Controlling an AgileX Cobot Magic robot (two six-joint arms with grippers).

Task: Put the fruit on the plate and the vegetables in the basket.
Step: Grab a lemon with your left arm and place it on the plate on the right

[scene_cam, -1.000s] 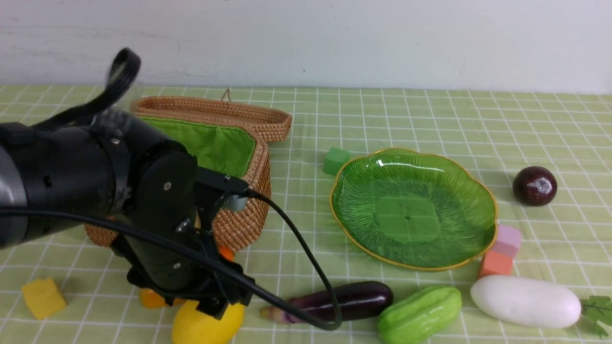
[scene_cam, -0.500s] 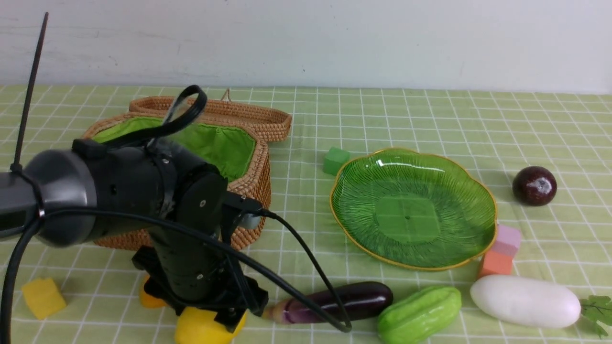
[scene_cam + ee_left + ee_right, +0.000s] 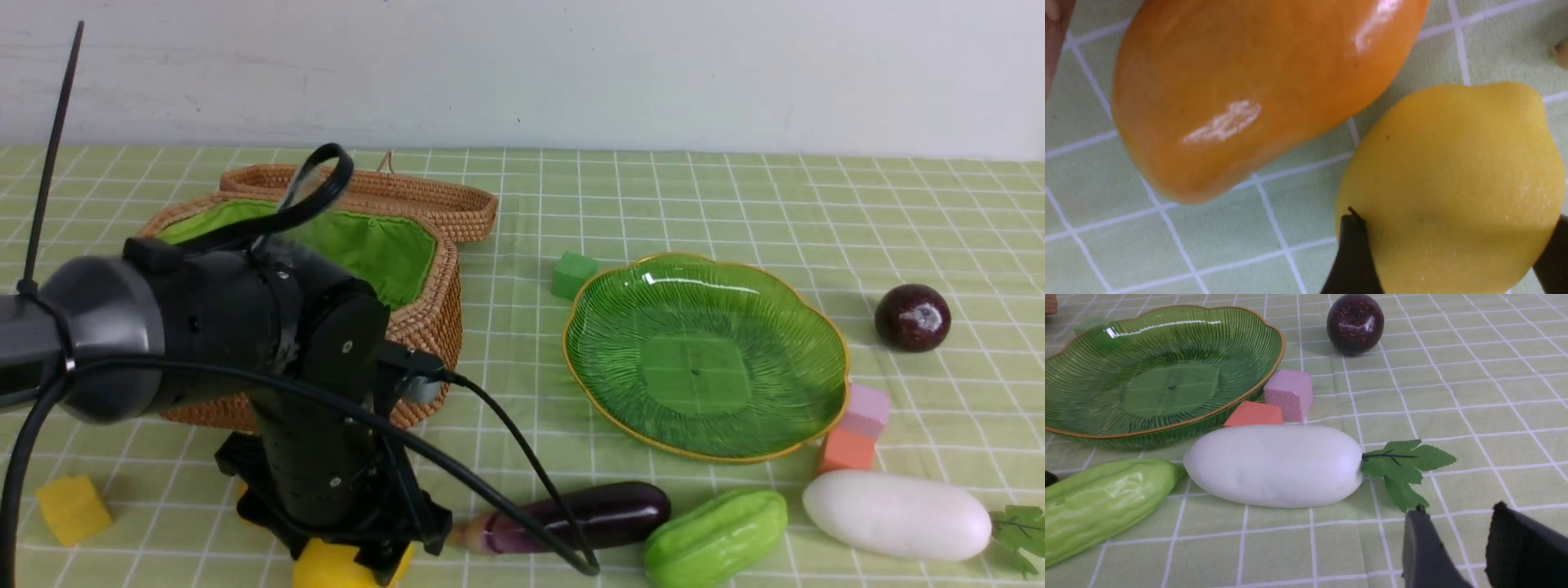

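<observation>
My left gripper (image 3: 359, 563) is open and low over the yellow lemon (image 3: 326, 569). In the left wrist view its jaws (image 3: 1455, 216) stand on either side of the lemon (image 3: 1453, 175), which lies on the cloth beside the orange mango (image 3: 1249, 90). The arm hides the mango in the front view. The green plate (image 3: 824, 327) is empty. The dark purple ball (image 3: 913, 317) lies to its right. The eggplant (image 3: 604, 510), gourd (image 3: 718, 535) and radish (image 3: 898, 514) lie in a row at the front. My right gripper (image 3: 1457, 506) is open and empty near the radish (image 3: 1274, 465) leaves.
The wicker basket (image 3: 424, 327) stands open behind my left arm, its lid (image 3: 367, 192) folded back. Foam cubes lie about: green (image 3: 574, 273), pink (image 3: 867, 410), orange (image 3: 845, 451), yellow (image 3: 72, 508). The left arm's cable (image 3: 522, 457) loops towards the eggplant.
My left arm has lowered, bringing its gripper down round the lemon. Nothing else on the table has moved.
</observation>
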